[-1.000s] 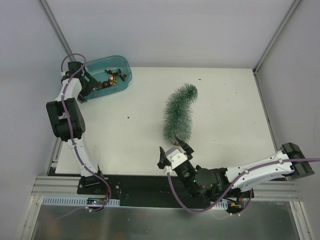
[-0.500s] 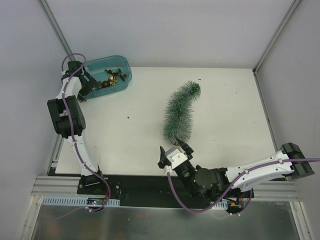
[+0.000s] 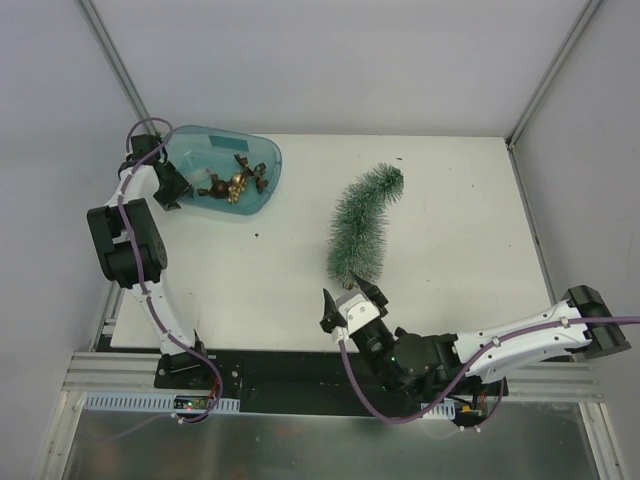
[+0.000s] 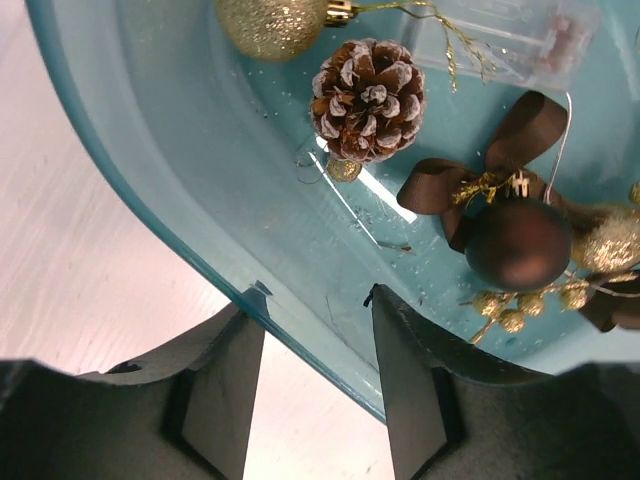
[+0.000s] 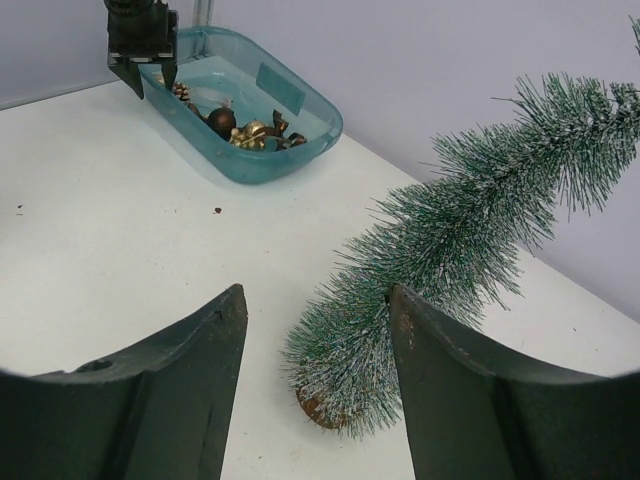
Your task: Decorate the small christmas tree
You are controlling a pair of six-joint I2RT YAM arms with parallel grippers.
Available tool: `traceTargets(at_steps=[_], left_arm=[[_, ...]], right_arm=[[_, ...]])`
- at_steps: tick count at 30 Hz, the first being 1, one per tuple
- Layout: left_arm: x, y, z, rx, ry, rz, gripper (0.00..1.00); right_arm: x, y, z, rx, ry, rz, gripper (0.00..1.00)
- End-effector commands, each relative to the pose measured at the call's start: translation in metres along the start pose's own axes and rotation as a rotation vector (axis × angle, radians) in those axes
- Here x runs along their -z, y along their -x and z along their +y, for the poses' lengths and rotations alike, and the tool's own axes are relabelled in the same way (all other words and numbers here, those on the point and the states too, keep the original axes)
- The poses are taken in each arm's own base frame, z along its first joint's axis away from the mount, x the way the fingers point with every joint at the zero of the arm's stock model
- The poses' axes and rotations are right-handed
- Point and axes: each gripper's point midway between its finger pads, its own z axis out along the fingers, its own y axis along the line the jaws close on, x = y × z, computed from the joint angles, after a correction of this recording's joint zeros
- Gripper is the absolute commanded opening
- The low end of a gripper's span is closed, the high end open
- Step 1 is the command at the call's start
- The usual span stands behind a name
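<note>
The small christmas tree [image 3: 360, 228] lies on its side on the white table, bent, with its brown base [image 5: 318, 405] nearest my right gripper [image 3: 345, 292]. That gripper [image 5: 318, 292] is open, its fingers either side of the tree's lower end [image 5: 400, 300], and it holds nothing. At the back left, my left gripper [image 3: 170, 185] is open astride the wall of the teal tray [image 3: 268, 178], one finger inside and one outside the rim [image 4: 315, 295]. In the tray [image 4: 150, 150] lie a pine cone [image 4: 367, 97], a brown ball [image 4: 518, 243], a gold glitter ball [image 4: 270, 20] and a brown bow [image 4: 480, 160].
Grey walls close in the table at the back and both sides. A small dark speck [image 3: 255, 236] lies on the table between tray and tree. In the right wrist view the tray [image 5: 270, 150] shows far off, with the left gripper [image 5: 142, 70] at its end.
The left gripper is still open astride the tray's wall, and the tray has swung right and towards the table's middle. The right gripper's fingers have narrowed a little; the tree's tip shifted slightly.
</note>
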Motion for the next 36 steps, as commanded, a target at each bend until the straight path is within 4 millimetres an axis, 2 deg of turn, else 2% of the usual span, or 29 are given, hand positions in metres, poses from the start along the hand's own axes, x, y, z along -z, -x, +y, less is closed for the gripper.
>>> traceTargets(at_steps=[1, 6, 14, 19, 23, 25, 27, 30, 33, 36], left_arm=[[0.027, -0.039, 0.019, -0.124, -0.019, 0.097, 0.44], [0.041, -0.069, 0.032, -0.224, -0.043, 0.145, 0.43], [0.081, -0.094, 0.057, -0.346, -0.036, 0.104, 0.45], [0.09, -0.098, 0.071, -0.406, -0.006, 0.083, 0.45], [0.09, -0.088, 0.079, -0.425, 0.011, 0.068, 0.46], [0.095, -0.077, 0.075, -0.423, 0.005, 0.041, 0.48], [0.105, -0.062, 0.062, -0.436, -0.035, -0.007, 0.51], [0.134, -0.039, 0.034, -0.471, -0.121, -0.086, 0.64], [0.158, -0.029, 0.012, -0.517, -0.176, -0.133, 0.78], [0.172, -0.032, -0.007, -0.554, -0.226, -0.149, 0.89]], right_arm=[[0.0, 0.009, -0.008, -0.07, -0.014, -0.013, 0.6], [0.0, 0.012, -0.007, -0.078, -0.003, -0.02, 0.6], [0.0, 0.014, -0.007, -0.09, 0.005, -0.024, 0.6], [0.001, 0.016, -0.007, -0.095, 0.014, -0.029, 0.6], [0.001, 0.017, -0.006, -0.096, 0.019, -0.031, 0.6], [0.001, 0.016, -0.007, -0.096, 0.018, -0.029, 0.6], [0.001, 0.016, -0.007, -0.1, 0.019, -0.027, 0.6], [0.002, 0.015, -0.009, -0.108, 0.017, -0.025, 0.6], [0.002, 0.014, -0.009, -0.111, 0.016, -0.024, 0.6], [0.001, 0.012, -0.007, -0.11, 0.02, -0.022, 0.6]])
